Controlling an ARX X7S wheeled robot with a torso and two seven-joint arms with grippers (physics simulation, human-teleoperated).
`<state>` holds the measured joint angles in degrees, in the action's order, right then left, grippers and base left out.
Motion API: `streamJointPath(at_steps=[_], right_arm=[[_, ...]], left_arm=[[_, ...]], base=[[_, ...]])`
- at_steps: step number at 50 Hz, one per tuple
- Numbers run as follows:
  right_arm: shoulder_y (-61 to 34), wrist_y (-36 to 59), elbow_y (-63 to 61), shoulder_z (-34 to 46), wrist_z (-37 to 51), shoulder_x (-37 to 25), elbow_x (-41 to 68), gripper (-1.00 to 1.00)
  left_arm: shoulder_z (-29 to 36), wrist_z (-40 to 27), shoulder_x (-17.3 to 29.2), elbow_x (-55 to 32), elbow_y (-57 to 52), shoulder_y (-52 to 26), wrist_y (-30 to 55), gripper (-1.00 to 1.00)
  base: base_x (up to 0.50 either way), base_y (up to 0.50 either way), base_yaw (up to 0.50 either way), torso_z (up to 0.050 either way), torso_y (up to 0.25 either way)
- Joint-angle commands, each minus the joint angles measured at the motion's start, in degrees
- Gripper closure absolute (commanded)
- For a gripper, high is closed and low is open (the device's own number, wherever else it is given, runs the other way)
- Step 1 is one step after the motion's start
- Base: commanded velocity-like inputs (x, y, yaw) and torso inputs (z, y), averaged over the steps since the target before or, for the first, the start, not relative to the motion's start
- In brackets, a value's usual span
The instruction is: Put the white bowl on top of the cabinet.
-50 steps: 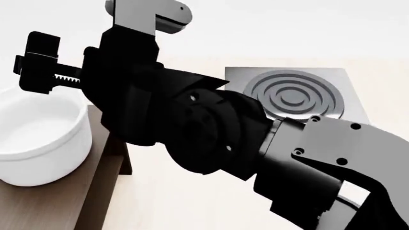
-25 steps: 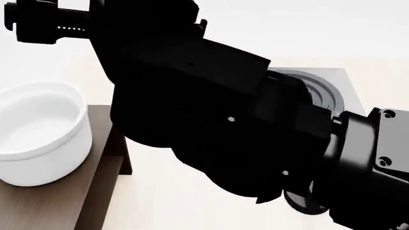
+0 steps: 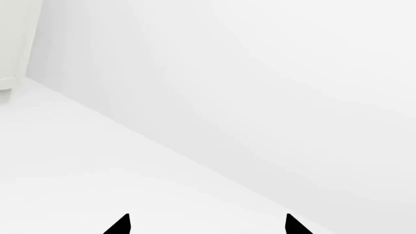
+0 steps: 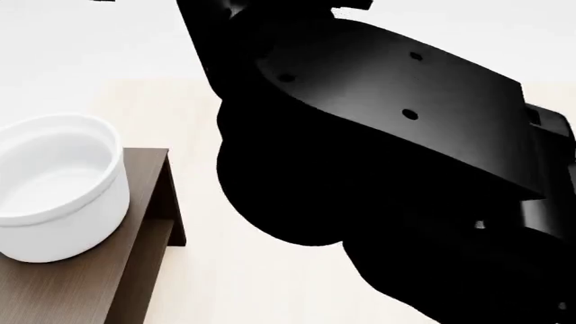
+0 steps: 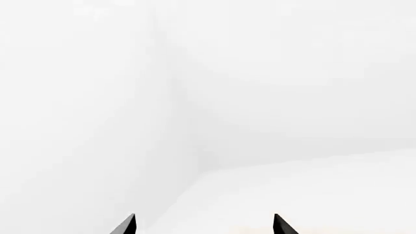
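Observation:
The white bowl (image 4: 54,182) stands upright on the flat top of the dark brown cabinet (image 4: 135,270) at the left of the head view, with no gripper touching it. A black arm (image 4: 387,169) fills the middle and right of that view, and its gripper is past the top edge. In the left wrist view my left gripper (image 3: 206,226) shows two fingertips wide apart with nothing between them, facing white walls. In the right wrist view my right gripper (image 5: 204,225) is also open and empty, facing a white wall corner.
Pale wood tabletop (image 4: 243,283) lies beside the cabinet's right edge. The big arm hides most of the area to the right of the cabinet. A pale cupboard edge (image 3: 16,44) shows in the left wrist view.
The arm has swung upward: its gripper left the head view at the top, and the arm now covers the grey stove plate. The bowl has not moved.

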<state>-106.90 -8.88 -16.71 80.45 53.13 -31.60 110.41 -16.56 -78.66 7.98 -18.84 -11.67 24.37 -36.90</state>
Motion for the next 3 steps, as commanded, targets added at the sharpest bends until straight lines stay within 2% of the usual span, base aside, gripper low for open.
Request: streamJointPath(at_steps=[1,3], right_arm=[[-3.19,-0.81,-7.46,-3.52,3.93,-3.39,-1.43,-1.00],[-3.50,-1.65,-8.79,-4.61,4.50,-4.36,-1.37,-1.00]], left_arm=[[-0.32,1.89,-0.37,-0.18,0.03,0.02,-0.33,-1.00],[-0.38,1.88,-0.38,-0.25,0.01,0.09,-0.41,-1.00]], base=[[0.00,0.00,0.00,0.000,0.000],[0.00,0.00,0.00,0.000,0.000]])
